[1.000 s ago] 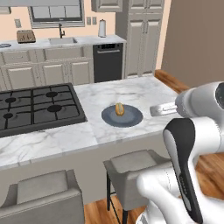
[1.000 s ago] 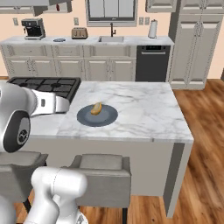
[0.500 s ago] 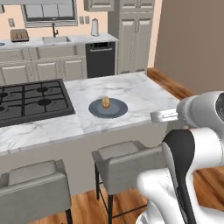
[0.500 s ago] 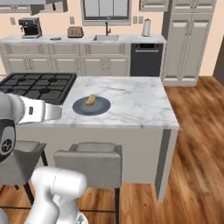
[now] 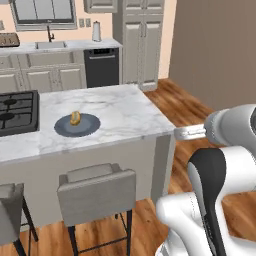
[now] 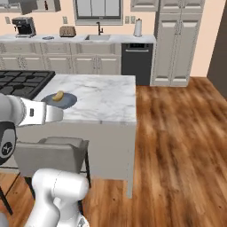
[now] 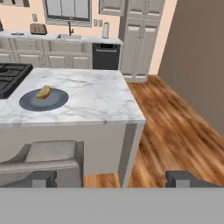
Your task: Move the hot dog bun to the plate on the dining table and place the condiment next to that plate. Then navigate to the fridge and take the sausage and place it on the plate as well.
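Pincer point(image 7: 111, 179): I see both finger tips point(image 7: 41, 178) far apart at bottom of hand view, jaws wide, nothing between them, nothing held. It hangs off the near side of the dining table point(image 7: 96, 105), above a grey stool point(image 7: 43, 159), not touching either.

Surface: white grey-veined marble top, beige base. Black cooktop point(image 5: 15, 112) at its left end. Wood floor point(image 6: 177, 146) to the right of the table.

Task items: plate point(image 7: 43, 99) lies flat on marble, left part of top, just right of cooktop. Hot dog bun point(image 7: 43, 92) sits on plate, toward its far-left part. From the pincer, bun + plate are farther and to the left, well apart from the tips.

Room, far wall: cabinet run w/ sink under window point(image 6: 98, 9), black dishwasher point(image 6: 137, 62), toaster point(image 6: 67, 31), coffee machine point(image 6: 24, 27). Tall beige cupboards point(image 6: 177, 42) at far right.
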Motion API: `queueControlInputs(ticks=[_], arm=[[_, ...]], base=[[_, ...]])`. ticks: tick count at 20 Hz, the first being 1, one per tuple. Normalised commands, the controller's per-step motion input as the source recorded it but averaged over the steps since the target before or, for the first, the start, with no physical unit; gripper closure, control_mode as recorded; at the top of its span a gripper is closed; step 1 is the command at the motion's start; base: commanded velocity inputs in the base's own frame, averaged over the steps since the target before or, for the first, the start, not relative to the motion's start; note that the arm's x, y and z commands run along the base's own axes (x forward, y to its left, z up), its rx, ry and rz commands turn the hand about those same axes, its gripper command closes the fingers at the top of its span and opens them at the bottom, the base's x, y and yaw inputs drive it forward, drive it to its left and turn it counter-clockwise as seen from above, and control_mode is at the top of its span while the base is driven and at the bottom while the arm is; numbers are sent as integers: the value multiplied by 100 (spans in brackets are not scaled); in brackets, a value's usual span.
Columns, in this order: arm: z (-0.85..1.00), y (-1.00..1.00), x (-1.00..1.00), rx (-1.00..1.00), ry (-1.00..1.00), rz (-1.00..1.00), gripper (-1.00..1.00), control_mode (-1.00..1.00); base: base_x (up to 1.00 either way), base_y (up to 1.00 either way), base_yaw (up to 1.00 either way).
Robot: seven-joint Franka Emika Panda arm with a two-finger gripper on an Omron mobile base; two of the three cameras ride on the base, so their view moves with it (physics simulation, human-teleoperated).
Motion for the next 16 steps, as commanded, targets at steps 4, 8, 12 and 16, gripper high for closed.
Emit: queueControlInputs(ticks=[4, 8, 12, 16], arm=[[0, 0, 0, 0, 0, 0, -100, 100], [0, 0, 0, 0, 0, 0, -100, 100], [0, 0, 0, 0, 0, 0, -100, 100], [0, 0, 0, 0, 0, 0, -100, 100]], base=[[15, -100, 24], [30, -100, 26], [35, -100, 28], [54, -96, 29]])
